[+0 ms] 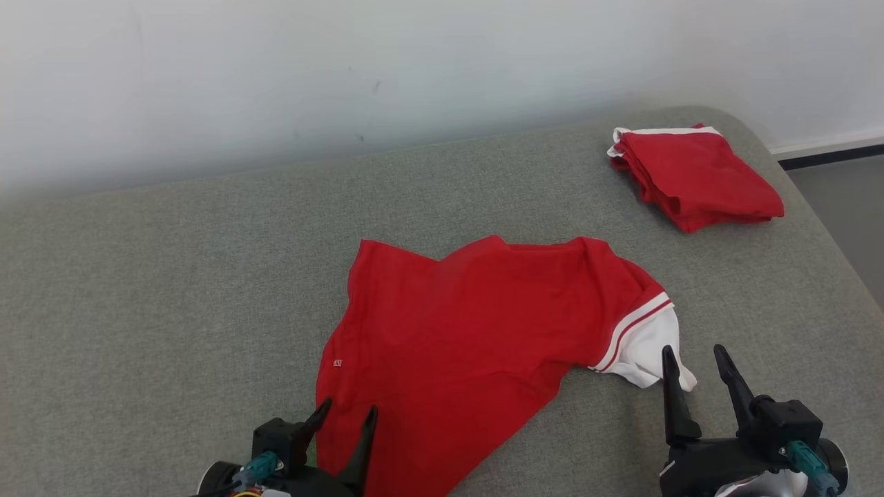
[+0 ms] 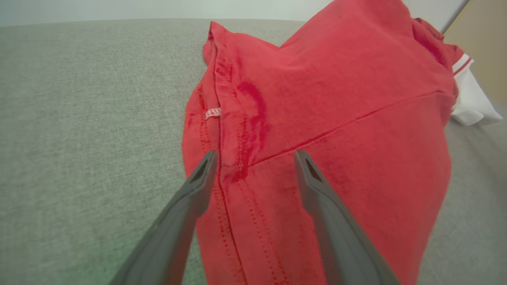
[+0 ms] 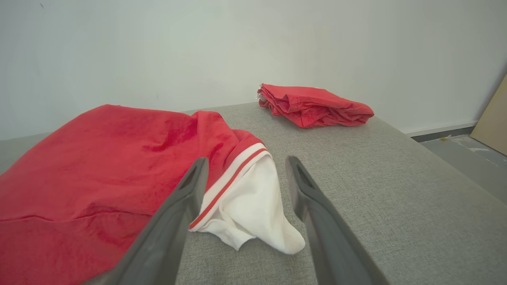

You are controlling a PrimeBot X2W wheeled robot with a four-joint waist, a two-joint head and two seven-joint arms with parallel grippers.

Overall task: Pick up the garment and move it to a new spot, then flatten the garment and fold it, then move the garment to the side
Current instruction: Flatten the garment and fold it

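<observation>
At centre of the head frame the red garment [image 1: 469,331] lies loosely spread on the grey padded surface [image 1: 173,276]. It is wrinkled and its lower edge slants, with one white sleeve [image 1: 646,348] with a red-striped cuff sticking out at its right; the other sleeve is possibly tucked under, can't tell. At lower left the left gripper [image 1: 349,406] has jaws wide, nothing held, tips over the garment's lower-left hem; its wrist view shows the hem seam running up between the fingers [image 2: 198,190]. At lower right the right gripper [image 1: 692,348] is also wide and empty, tips just beside the white sleeve, contact unclear. A folded red cloth [image 1: 697,176] sits upper right, well apart. Step judged: start of a grasp, either the pick-up or the flatten. Next move calls for the right to stay open and nearly still, left closing on hem, pinching cloth only, not padding.
</observation>
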